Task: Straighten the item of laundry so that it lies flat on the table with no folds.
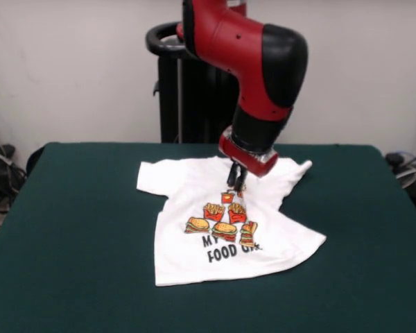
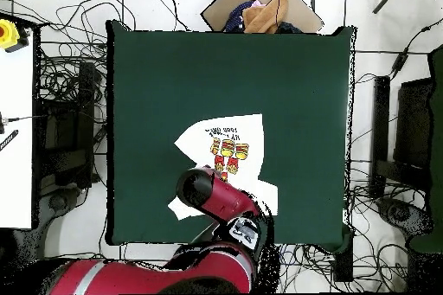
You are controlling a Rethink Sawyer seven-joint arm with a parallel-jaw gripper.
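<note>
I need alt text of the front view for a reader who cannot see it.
A red and black robot arm lowers its pincer onto a small white T-shirt printed with burgers and fries. The shirt lies rumpled, its lettering partly folded under, on a dark green table.

T-shirt (image 1: 222, 225) print, black letters "MY", "FOOD", rest creased

We see a brown cardboard box (image 2: 251, 6) holding orange and blue cloth beyond the far edge, and tangled black cables (image 2: 65, 127) across the white floor.
</note>
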